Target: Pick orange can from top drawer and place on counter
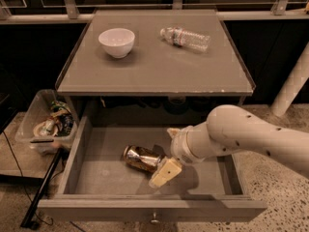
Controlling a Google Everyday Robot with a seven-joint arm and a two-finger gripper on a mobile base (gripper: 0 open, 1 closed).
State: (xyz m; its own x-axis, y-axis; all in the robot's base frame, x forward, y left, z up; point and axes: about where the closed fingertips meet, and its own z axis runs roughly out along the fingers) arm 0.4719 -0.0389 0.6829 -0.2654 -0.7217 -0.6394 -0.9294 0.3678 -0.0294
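orange can (142, 158) is being approached, lying sideways in the top drawer (96, 209) | gripper (167, 152) is being held wide, empty, just right of it | risk: can being nudged by a fingertip and rolling away.

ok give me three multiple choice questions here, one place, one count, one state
1. Where is the two-finger gripper? A on the floor; B against the wall; C inside the open grey top drawer.
2. How many things sit on the flat grey counter? A one; B two; C four.
3. The shiny orange metal can is: A lying on its side; B upright; C lifted.
Answers: C, it sits beside the can; B, a white round bowl and a clear plastic bottle; A, it rests on the drawer floor.
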